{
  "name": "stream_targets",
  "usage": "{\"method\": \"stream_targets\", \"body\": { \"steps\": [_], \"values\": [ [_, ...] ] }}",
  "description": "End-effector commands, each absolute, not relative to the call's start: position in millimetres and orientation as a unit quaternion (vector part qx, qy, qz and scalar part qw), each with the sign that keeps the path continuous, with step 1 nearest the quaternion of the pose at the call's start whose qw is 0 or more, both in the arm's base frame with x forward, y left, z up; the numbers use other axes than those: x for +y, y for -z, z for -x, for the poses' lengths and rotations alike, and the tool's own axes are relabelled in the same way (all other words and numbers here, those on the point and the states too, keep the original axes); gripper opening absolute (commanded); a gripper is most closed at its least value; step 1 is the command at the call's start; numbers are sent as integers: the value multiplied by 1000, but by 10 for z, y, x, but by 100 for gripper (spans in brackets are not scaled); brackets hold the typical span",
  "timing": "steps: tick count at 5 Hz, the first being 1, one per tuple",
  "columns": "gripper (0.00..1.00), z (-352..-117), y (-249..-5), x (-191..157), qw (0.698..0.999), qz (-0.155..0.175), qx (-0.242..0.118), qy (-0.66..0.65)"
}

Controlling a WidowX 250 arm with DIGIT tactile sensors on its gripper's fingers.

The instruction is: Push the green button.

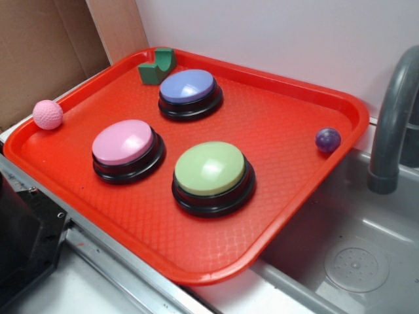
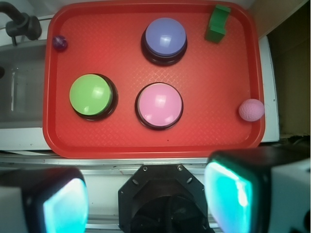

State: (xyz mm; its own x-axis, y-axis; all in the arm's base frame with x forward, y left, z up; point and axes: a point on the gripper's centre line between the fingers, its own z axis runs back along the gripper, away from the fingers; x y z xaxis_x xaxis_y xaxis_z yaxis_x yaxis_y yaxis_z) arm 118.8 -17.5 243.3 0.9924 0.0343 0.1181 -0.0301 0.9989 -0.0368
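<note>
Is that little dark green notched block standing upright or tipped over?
Upright: the small dark green notched block stands on its flat base, notch facing up, in the red tray's corner.

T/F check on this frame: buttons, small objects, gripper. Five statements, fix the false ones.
1. The green button sits on the red tray. True.
2. The gripper is pressing the green button. False: it hangs apart from the tray, jaws spread, touching nothing.
3. The purple ball lies inside the sink. False: it is on the tray, near the rim.
4. The dark green block sits next to the blue button. True.
5. The pink ball rests on top of the pink button. False: it sits at the tray's edge.
</note>
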Motion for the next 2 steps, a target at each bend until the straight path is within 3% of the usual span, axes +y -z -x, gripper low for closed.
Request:
{"method": "stream_targets", "body": {
  "steps": [1, 2],
  "values": [
    [100, -1188, -2433, -175, 998, 17, -59, -16],
    [100, -1641, -2044, -369, 997, -41, -27, 62]
  ]
}}
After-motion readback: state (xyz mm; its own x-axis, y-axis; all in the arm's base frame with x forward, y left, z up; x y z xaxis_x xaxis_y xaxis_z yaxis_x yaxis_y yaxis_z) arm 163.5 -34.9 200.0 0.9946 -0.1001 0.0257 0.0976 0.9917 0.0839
